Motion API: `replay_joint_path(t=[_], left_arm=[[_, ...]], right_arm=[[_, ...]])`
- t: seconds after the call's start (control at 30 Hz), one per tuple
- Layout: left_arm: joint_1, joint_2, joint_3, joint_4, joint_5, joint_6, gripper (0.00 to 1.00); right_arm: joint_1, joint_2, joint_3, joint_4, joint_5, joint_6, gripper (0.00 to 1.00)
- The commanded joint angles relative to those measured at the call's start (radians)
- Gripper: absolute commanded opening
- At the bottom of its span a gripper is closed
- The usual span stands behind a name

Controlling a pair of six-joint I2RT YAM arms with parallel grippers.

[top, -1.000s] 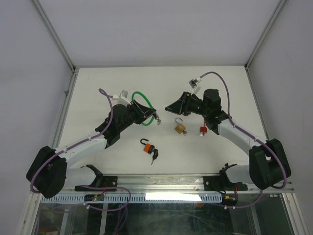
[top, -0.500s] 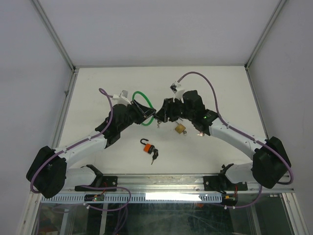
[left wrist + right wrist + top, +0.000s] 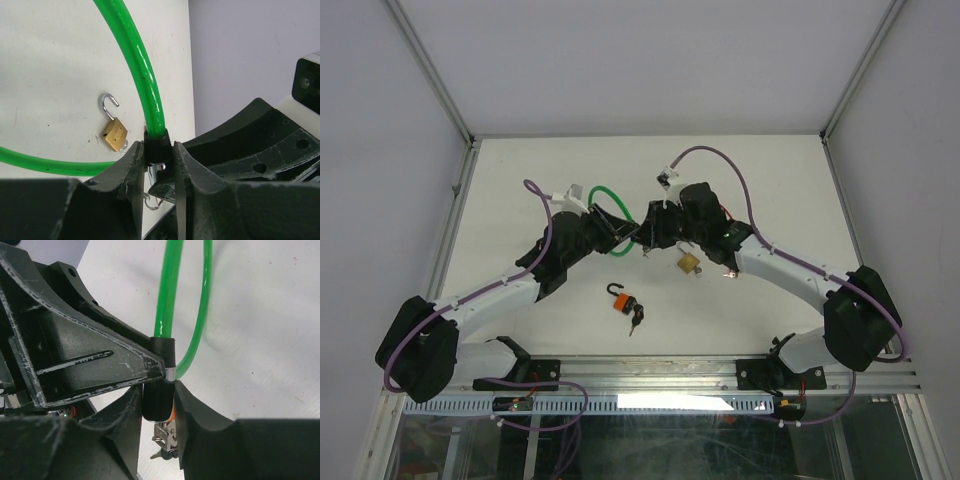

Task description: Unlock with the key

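A green cable lock (image 3: 605, 193) is held up over the middle of the table. My left gripper (image 3: 623, 238) is shut on its black end cap (image 3: 159, 147). My right gripper (image 3: 649, 232) meets it from the right, shut on the black lock barrel (image 3: 159, 400) just below that cap. The left finger (image 3: 100, 360) shows at the upper left of the right wrist view. A key ring (image 3: 154, 201) hangs under the barrel, and keys (image 3: 165, 436) show below it in the right wrist view. The keyhole is hidden.
An open brass padlock (image 3: 688, 263) lies right of the grippers; it also shows in the left wrist view (image 3: 114, 134). An orange padlock (image 3: 622, 302) with black keys (image 3: 637, 320) lies nearer the front. A small red item (image 3: 729, 270) sits under the right arm.
My right arm has swung left from above the brass padlock to the cable lock, and its gripper now grips the barrel. The left arm has held still with the cable.
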Motion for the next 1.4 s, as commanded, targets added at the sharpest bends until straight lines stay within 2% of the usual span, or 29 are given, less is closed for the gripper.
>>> replay_joint_path(t=[0.0,0.13,0.37,0.47,0.6,0.73,0.9,1.2,1.37], left_arm=[[0.008,-0.020,0.056,0.096,0.033,-0.003,0.01],[0.008,-0.045,0.044,0.070,0.014,-0.016,0.22],[0.008,-0.146,-0.009,-0.081,-0.049,-0.115,0.61],[0.007,-0.211,-0.059,-0.141,-0.081,-0.204,0.73],[0.009,-0.267,-0.135,-0.201,-0.089,-0.329,0.74],[0.028,-0.247,-0.183,-0.205,-0.046,-0.422,0.74],[0.073,-0.145,-0.218,-0.064,0.052,-0.478,0.73],[0.086,0.076,-0.165,0.100,0.118,-0.541,0.72],[0.089,0.165,-0.137,0.162,0.113,-0.564,0.61]], right_arm=[[0.005,-0.004,0.046,0.007,0.036,0.009,0.25],[0.006,-0.018,0.031,0.015,0.062,0.032,0.02],[0.008,-0.036,-0.028,0.089,0.102,0.104,0.00],[0.013,-0.039,-0.045,0.113,0.112,0.118,0.00],[0.020,-0.045,-0.058,0.127,0.113,0.125,0.00],[0.020,-0.056,-0.071,0.138,0.118,0.134,0.00],[0.020,-0.063,-0.082,0.147,0.112,0.143,0.00],[0.057,-0.067,-0.096,0.148,0.115,0.154,0.00],[0.065,-0.064,-0.100,0.150,0.106,0.158,0.00]])
